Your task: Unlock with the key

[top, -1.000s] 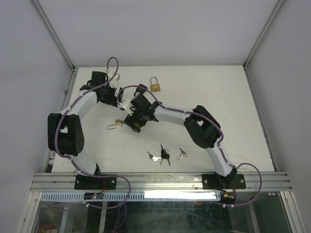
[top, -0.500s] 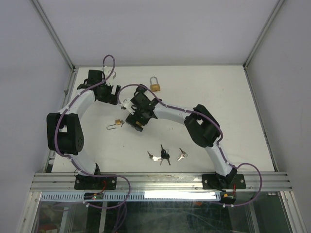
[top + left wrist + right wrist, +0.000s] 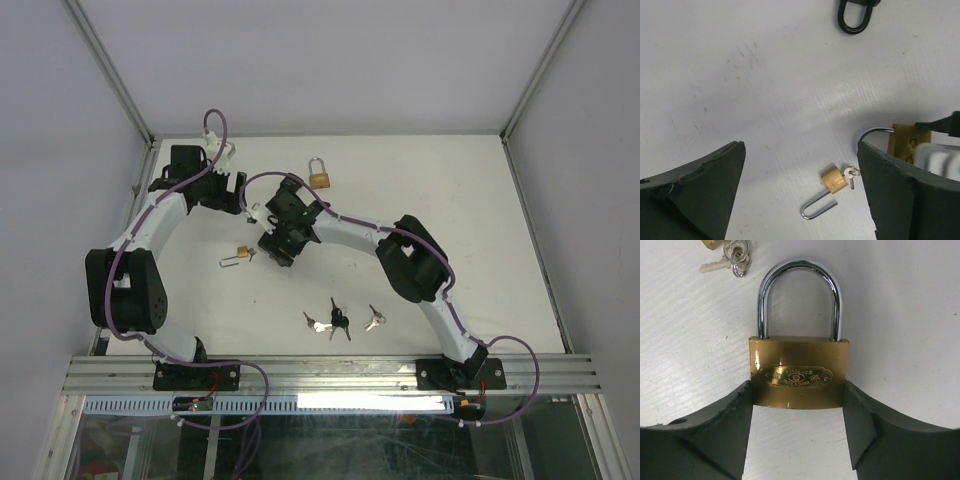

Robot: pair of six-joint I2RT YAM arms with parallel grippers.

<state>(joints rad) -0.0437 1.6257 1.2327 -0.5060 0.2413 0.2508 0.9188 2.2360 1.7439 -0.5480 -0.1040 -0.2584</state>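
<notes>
My right gripper is shut on the body of a brass padlock whose steel shackle is closed; it lies flat on the white table. In the top view this gripper is left of centre. A small brass padlock lies with its shackle swung open and a key in its base; it also shows in the top view. My left gripper is open and empty, raised above the small padlock, and sits left of centre in the top view.
Another brass padlock lies at the back centre. Loose keys and a further key lie near the front. A black loop-shaped object lies at the top of the left wrist view. The table's left edge is close to the left arm.
My left gripper has risen a little. The right gripper has closed on the padlock and has barely shifted.
</notes>
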